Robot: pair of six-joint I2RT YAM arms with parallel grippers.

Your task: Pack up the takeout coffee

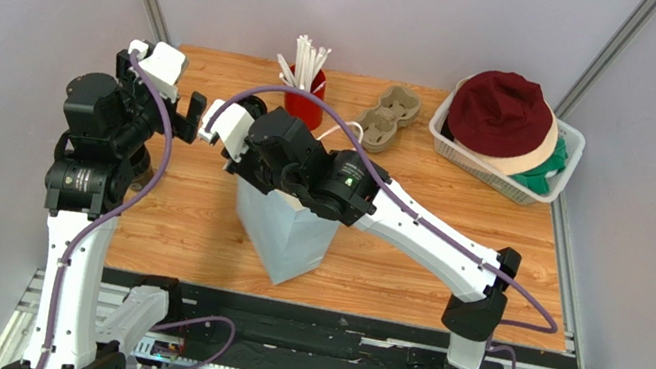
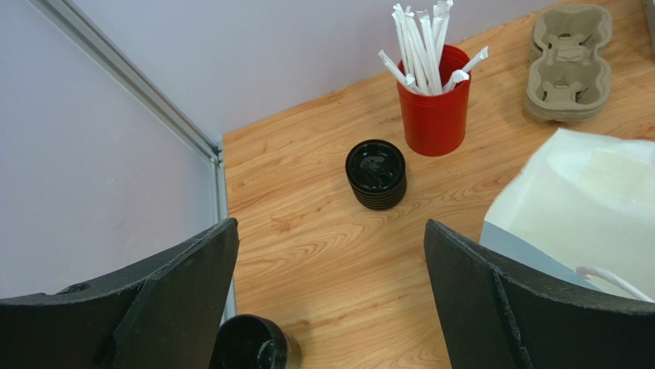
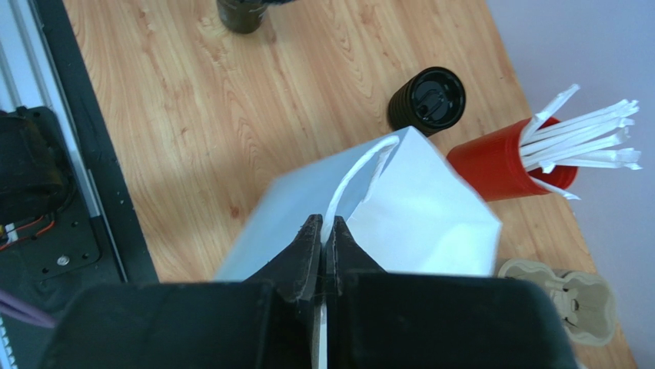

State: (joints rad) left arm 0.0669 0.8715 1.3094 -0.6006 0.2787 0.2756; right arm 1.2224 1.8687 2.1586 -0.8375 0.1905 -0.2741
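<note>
While my right end effector point(image 3: 323, 227) pinches the handle point(image 3: 361, 165) of the white bag point(image 3: 430, 223), my left end effector point(image 2: 329, 231) hangs spread.
Top: the bag stands upright on the surface point(image 1: 193, 222). Left wrist: the takeout coffee point(image 2: 254, 344), lidded, sits at the bottom edge of view. Right wrist: it stands at the top edge, well apart from the bag.

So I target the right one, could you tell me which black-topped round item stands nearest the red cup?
The squat all-black piece, just beside the red cup; the takeout coffee stands well apart from it.
</note>
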